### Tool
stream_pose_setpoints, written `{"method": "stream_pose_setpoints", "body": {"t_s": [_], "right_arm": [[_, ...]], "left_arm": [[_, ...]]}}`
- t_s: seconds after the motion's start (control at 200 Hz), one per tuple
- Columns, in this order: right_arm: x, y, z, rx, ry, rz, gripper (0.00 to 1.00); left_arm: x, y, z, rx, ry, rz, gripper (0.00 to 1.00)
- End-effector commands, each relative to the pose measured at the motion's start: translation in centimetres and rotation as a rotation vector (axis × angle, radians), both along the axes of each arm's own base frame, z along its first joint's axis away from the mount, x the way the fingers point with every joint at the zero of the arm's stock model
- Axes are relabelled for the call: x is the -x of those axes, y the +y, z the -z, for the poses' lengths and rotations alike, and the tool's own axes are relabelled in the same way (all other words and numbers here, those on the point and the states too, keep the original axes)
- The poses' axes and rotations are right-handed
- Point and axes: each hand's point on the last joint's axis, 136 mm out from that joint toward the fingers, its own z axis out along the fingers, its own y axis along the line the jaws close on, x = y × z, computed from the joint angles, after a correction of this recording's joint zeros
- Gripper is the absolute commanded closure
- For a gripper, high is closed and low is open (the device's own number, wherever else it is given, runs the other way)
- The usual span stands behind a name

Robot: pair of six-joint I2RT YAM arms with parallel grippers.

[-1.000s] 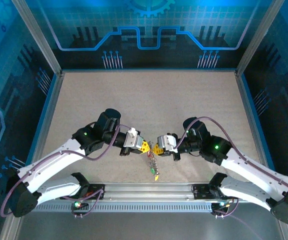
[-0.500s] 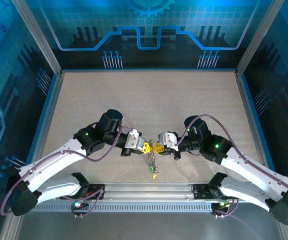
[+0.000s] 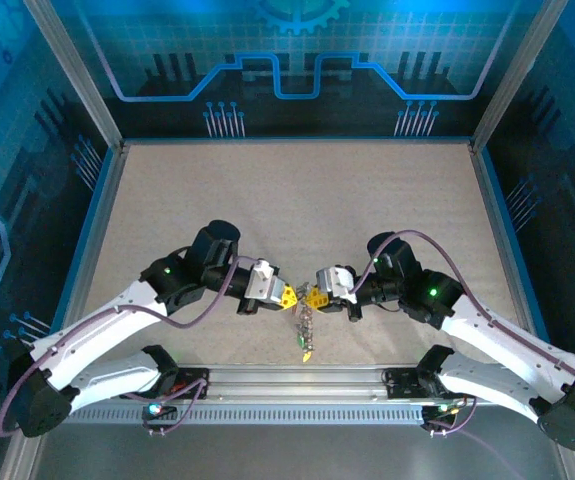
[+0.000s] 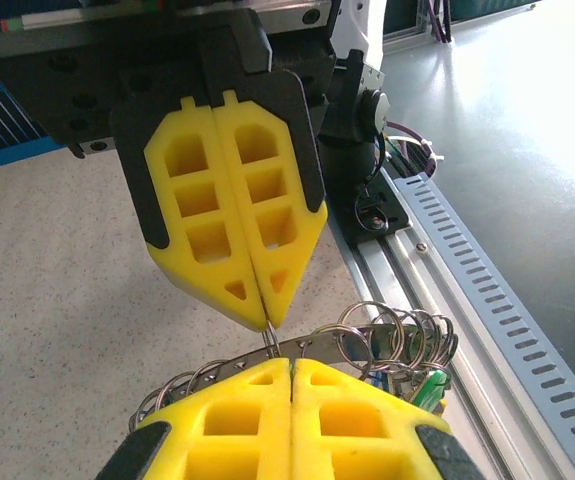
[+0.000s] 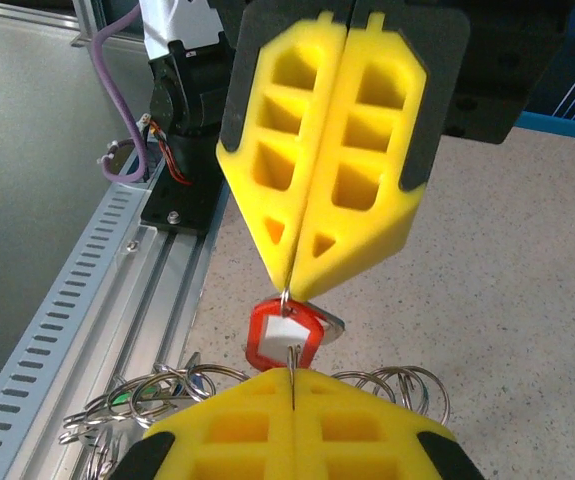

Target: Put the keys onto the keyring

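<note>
Red key (image 5: 285, 338) hanging from closed left pincer

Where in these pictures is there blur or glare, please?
Top external: even light, blue glow on the back wall, the keys too small to resolve. Left wrist: sharp, with soft glare on the grey surface. Right wrist: the left pincer looks slightly blurred near its top.

The counter (image 3: 297, 200) is a speckled beige surface spreading beyond the fingers (image 3: 287, 296). Beneath their meeting tips, a bunch of keys (image 3: 306, 335) trails toward the slotted metal rail (image 3: 297, 412) on their near side; whether the bunch rests on the counter is unclear.
</note>
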Motion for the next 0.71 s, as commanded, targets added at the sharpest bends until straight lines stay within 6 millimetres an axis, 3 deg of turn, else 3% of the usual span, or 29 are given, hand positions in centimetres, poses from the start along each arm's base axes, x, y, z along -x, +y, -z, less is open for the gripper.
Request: {"method": "stream_pose_setpoints", "body": {"t_s": [0.0, 0.105, 0.285, 0.555, 0.7], "right_arm": [[0.3, -0.1, -1.3, -0.043, -0.036, -0.022, 1.00], [0.4, 0.1, -1.1, -0.034, -0.040, -0.031, 1.00], [-0.3, 0.2, -0.4, 0.001, -0.058, -0.007, 1.00], [-2.0, 0.1, 1.9, 0.122, -0.099, 0.025, 1.00], [-2.4, 0.5, 2.1, 0.126, -0.101, 0.027, 1.00]], "left_arm": [[0.4, 0.1, 0.2, -0.009, -0.021, 0.017, 1.00], [-1.0, -0.2, 0.5, -0.023, -0.038, -0.038, 1.00], [-1.6, -0.8, 0.9, -0.018, -0.032, -0.041, 1.00], [-1.6, -0.2, 3.6, -0.083, 0.031, -0.063, 1.00], [-3.1, 0.2, 5.2, -0.147, 0.073, -0.165, 1.00]]}}
